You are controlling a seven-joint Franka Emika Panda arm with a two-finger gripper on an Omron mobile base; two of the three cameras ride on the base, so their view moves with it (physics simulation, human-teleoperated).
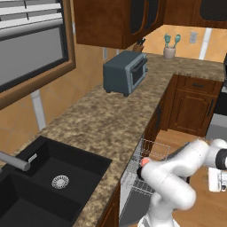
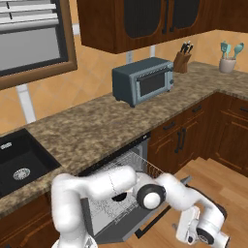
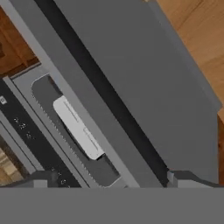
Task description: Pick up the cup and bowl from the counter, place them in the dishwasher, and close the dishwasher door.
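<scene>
Gripper (image 3: 109, 179) jaws spread wide, holding nothing, tips at 7 and 5 o'clock of the hand view, in front of the outer face of the door (image 3: 144, 87), which hangs partly open. In the right base view the bowl (image 2: 118, 197) sits in the rack (image 2: 121, 167); from the left, the cup (image 1: 144, 162) shows at 5 o'clock behind the arm, by the rack

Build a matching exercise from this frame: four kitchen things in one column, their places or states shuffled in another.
1. grey-blue boxy toaster oven
2. tan utensil holder with teal tools
3. black sink basin
4. dark grey flat dishwasher door

A. swung open
B. sunk into the speckled granite counter
C. in the far corner
D. standing midway along that counter

Pairs: 1-D, 2-C, 3-B, 4-A
</scene>
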